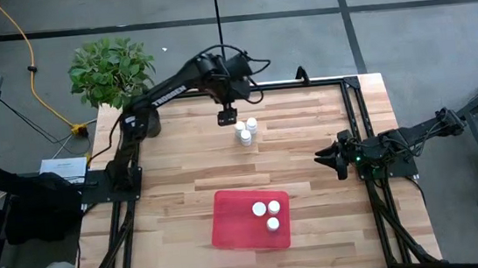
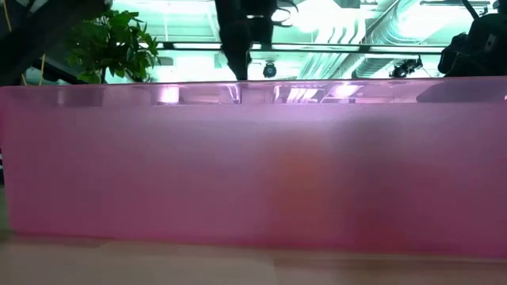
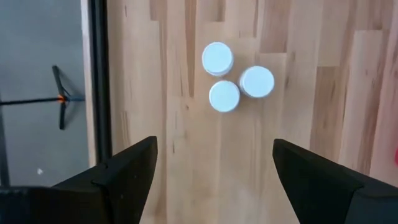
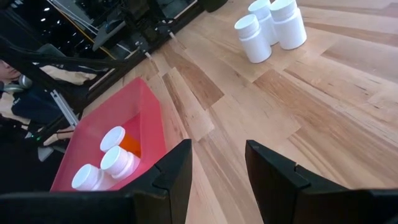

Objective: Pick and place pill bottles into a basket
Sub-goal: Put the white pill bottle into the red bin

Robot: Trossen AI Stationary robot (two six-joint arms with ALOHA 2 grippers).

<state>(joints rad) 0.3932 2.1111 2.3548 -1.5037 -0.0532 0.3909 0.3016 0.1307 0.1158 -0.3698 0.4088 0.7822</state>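
Seen from overhead, a wooden table (image 1: pixel 312 158) carries a red basket (image 1: pixel 234 222) near its front edge. Three white-capped pill bottles (image 1: pixel 265 213) stand inside it, toward its right end. Three more pill bottles (image 1: pixel 246 131) stand in a tight cluster on the bare wood near the table's far edge. The left gripper (image 1: pixel 227 116) hangs just beside that cluster, on its far side. The right gripper (image 1: pixel 327 157) waits at the table's right side, well apart from everything.

From table height, the translucent red wall of the basket (image 2: pixel 253 166) fills nearly the whole view; a faint orange blur shows through it.

The left wrist camera looks straight down: the three white caps (image 3: pixel 236 78) touch one another, ahead of the left gripper (image 3: pixel 214 171), whose fingers are spread wide and empty.

The right wrist camera shows the right gripper (image 4: pixel 219 165) released, holding nothing, with the basket (image 4: pixel 146 115) and its three bottles to one side, one showing an orange body.

Judging by this, the task is half done: three bottles placed, three left to move.
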